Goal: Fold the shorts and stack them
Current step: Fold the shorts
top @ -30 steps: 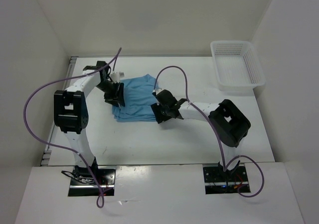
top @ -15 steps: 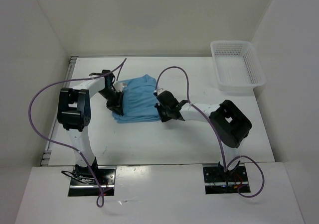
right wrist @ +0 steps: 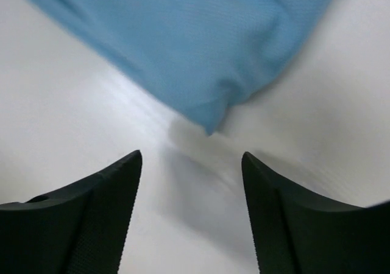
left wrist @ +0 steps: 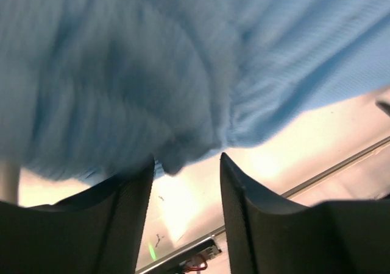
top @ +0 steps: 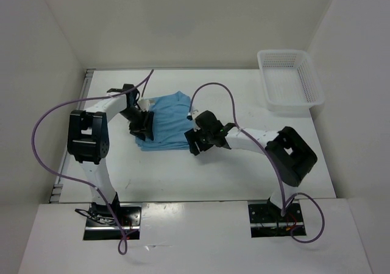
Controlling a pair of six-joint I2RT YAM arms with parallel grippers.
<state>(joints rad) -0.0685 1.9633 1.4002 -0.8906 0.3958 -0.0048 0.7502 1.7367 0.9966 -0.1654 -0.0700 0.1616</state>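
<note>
My left gripper [left wrist: 186, 164] is parted with nothing clamped, and the light blue shorts [top: 166, 120] bunch right at its fingertips. My right gripper [right wrist: 191, 158] stands wide open above the white tabletop [right wrist: 341, 103]. A folded corner of the shorts sits just ahead of it, untouched.

Light blue shorts [top: 167, 119], white mesh basket [top: 291, 108], white table [top: 183, 170]

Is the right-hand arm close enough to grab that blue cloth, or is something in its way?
Probably yes. The right gripper is open, and a corner of the shorts lies just ahead of its fingertips, with only bare table between them.
</note>
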